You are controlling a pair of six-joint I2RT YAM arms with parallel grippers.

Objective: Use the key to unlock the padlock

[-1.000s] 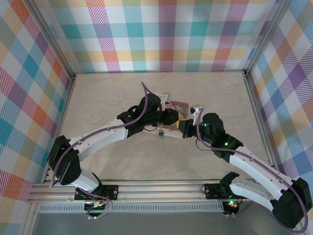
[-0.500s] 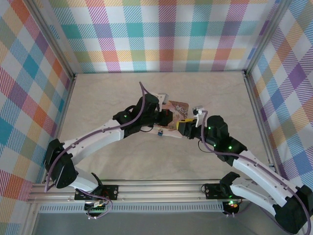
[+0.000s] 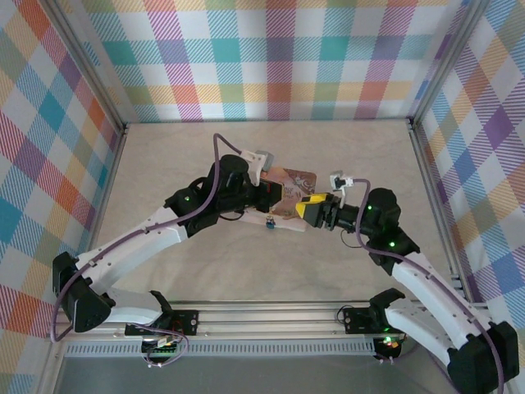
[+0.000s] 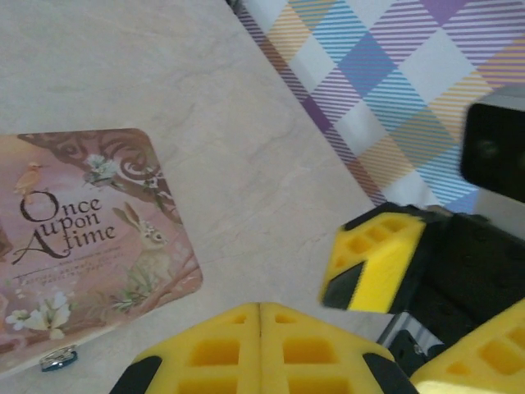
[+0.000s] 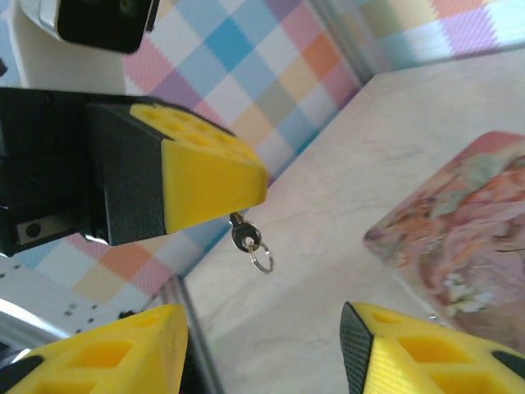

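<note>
Dangling from the closed left hand [image 5: 254,187], the key [image 5: 245,239] hangs below its tip.

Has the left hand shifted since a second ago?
Yes. In the top view the left hand has drawn leftward, off the pink tin, uncovering more of its lid.

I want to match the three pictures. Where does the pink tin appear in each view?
Top external: the pink tin lies near the middle of the table.
Left wrist: at the left edge, its lid text readable.
Right wrist: at the right edge, partly cut off.
Shared landmark: the yellow-fingered right gripper, at the right in the left wrist view and at the bottom in its own.
</note>
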